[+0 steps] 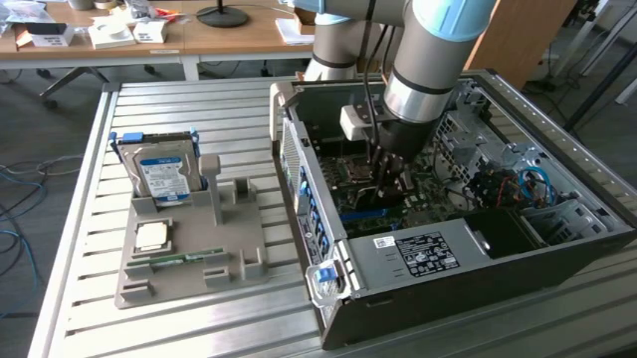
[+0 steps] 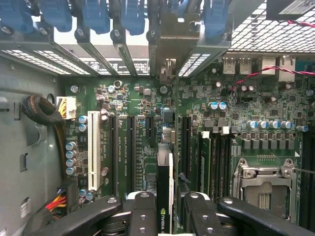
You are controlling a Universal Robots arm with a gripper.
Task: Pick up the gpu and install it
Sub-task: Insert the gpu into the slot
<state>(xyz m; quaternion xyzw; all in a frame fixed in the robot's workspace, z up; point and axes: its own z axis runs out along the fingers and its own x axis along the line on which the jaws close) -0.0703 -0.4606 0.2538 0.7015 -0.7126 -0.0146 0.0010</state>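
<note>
The gpu [image 2: 165, 179] stands on edge over the motherboard [image 2: 147, 98], among the black expansion slots inside the computer case [image 1: 478, 253]. The gripper [image 2: 165, 209] is clenched on its two faces. Whether the card is seated cannot be told. A hard drive [image 1: 164, 175] sits in a holder well apart, on the exterior view's left.

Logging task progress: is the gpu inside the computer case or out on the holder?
Inside the case: the gpu stands edge-on between the hand's fingers, over the motherboard slots. Seated or not, cannot tell.
</note>
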